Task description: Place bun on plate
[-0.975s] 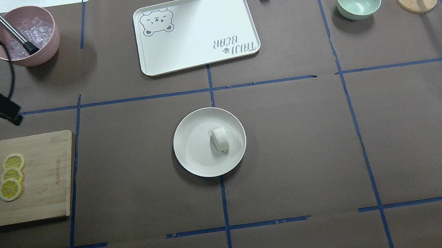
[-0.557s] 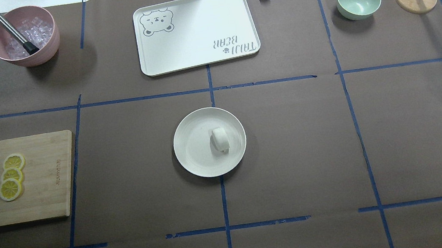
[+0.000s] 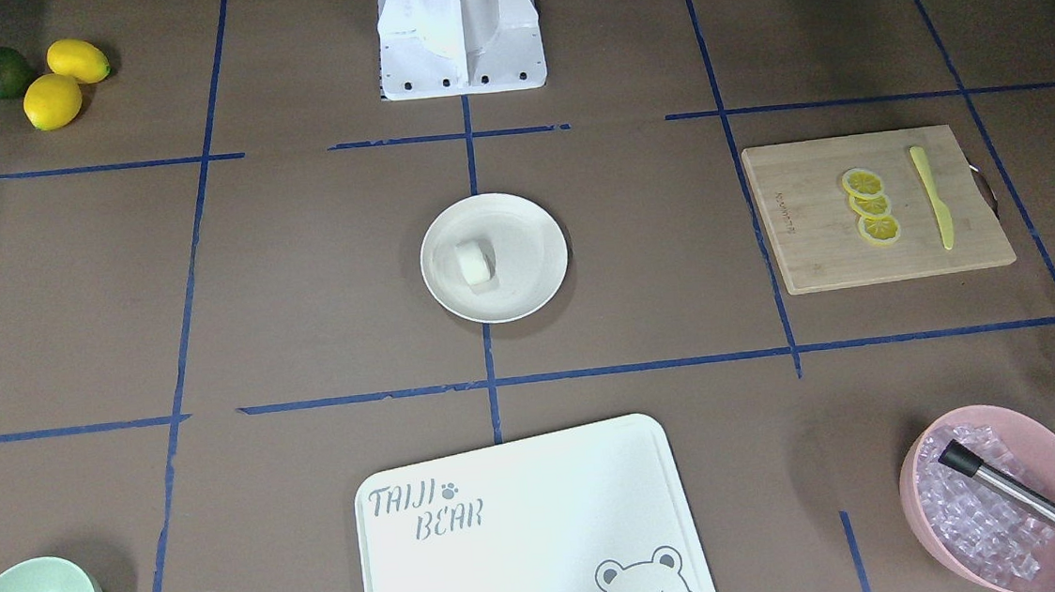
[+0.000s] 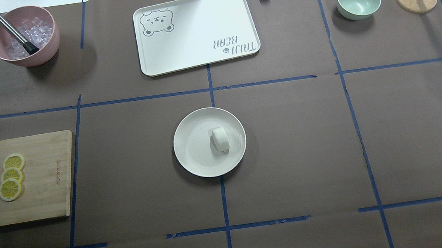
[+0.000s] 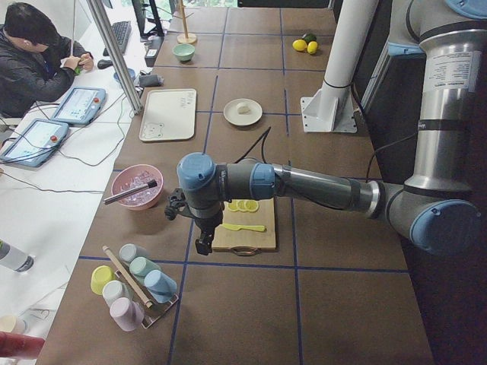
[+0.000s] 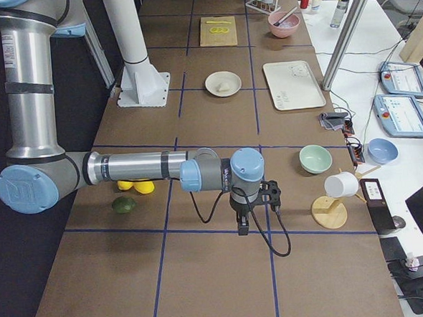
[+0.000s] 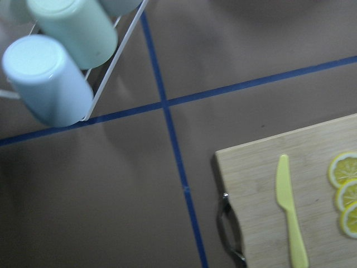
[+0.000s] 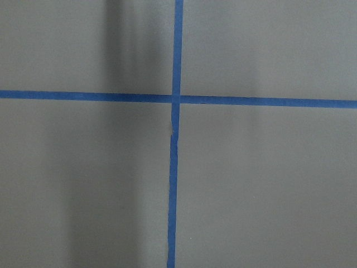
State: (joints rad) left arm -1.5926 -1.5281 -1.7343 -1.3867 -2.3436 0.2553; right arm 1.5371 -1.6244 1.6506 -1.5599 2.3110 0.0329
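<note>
Near "TAIJI BEAR" tray (image 4: 195, 29), bun (image 4: 220, 140) sits on plate (image 4: 195, 153); left tool (image 5: 204, 243), right tool (image 6: 242, 228) states: empty, whether open cannot tell.

Overhead and front-facing cameras on opposite table sides, plate (image 4: 193, 153) central in both.

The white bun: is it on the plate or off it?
On the plate. The bun lies inside the raised rim of the plate, a little off centre, resting on its flat surface.
</note>
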